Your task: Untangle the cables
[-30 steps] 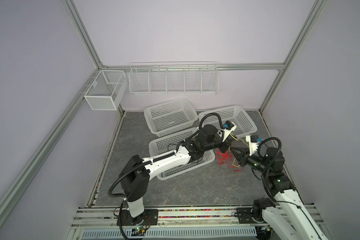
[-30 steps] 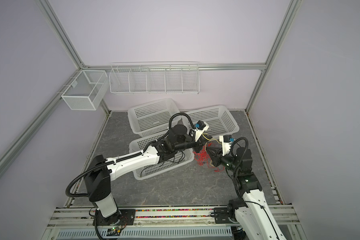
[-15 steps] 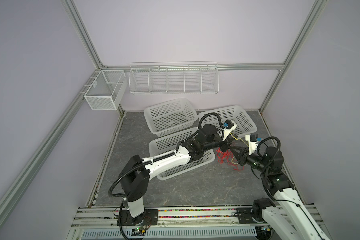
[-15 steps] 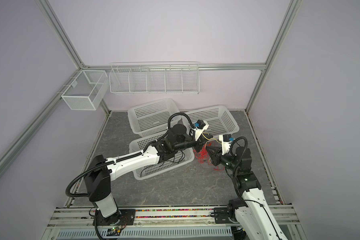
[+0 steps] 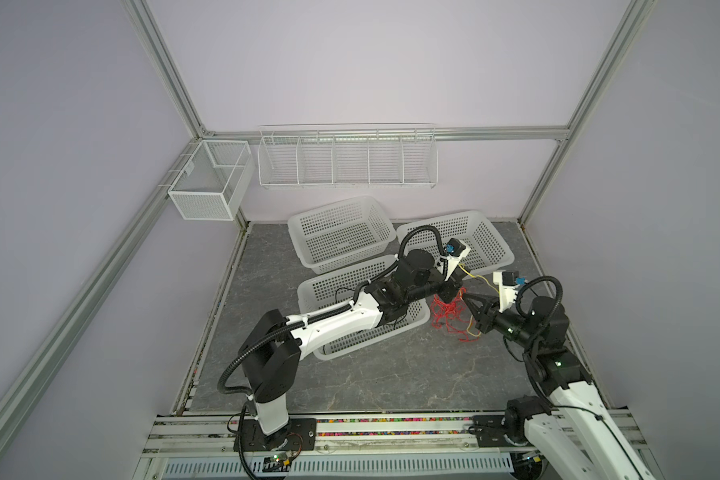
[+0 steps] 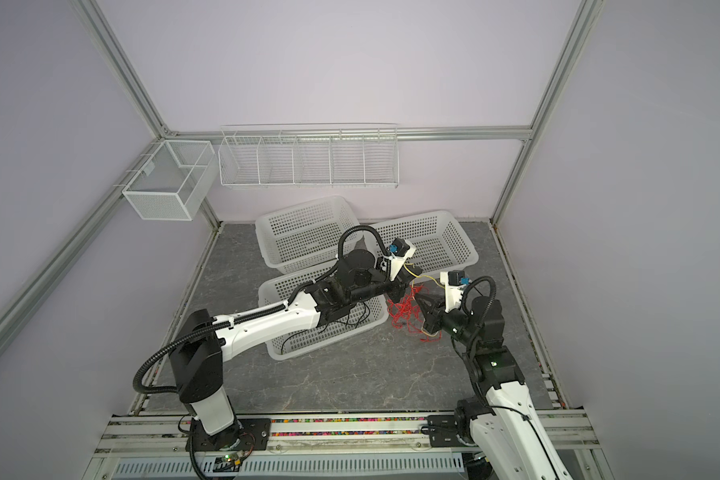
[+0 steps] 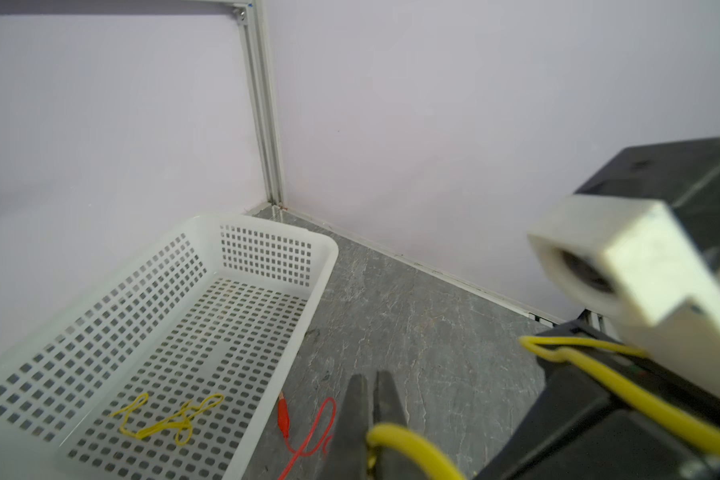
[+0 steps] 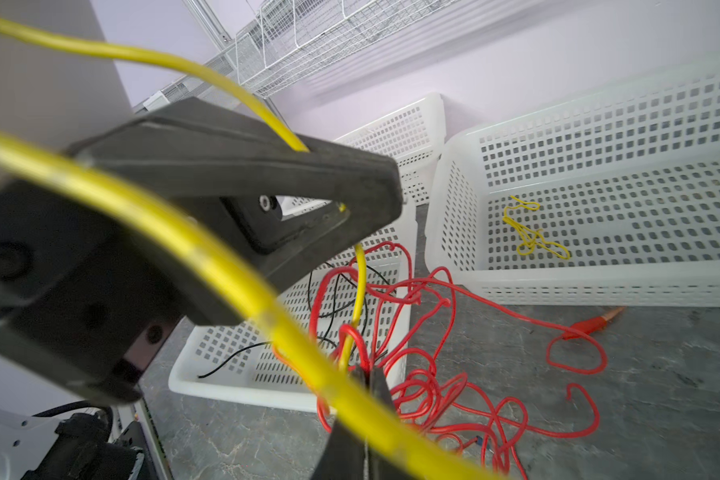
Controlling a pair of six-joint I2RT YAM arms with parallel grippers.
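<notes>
While both arms meet over the grey floor [image 5: 391, 374], the left gripper [image 5: 448, 296] is clamped on a yellow cable [image 5: 476, 279], its jaws pressed together. At 3 o'clock of it, the right gripper [image 5: 467, 296] is closed too, on a red cable, beside where the yellow one drops into the red cables [image 5: 445, 318], heaped at 6 o'clock. At 9 o'clock of the heap, black cables [image 6: 364, 316] lie in the near basket [image 6: 308, 351]; a loose yellow cable [image 8: 531, 239] lies in the far basket [image 8: 599, 286] at 1 o'clock.
</notes>
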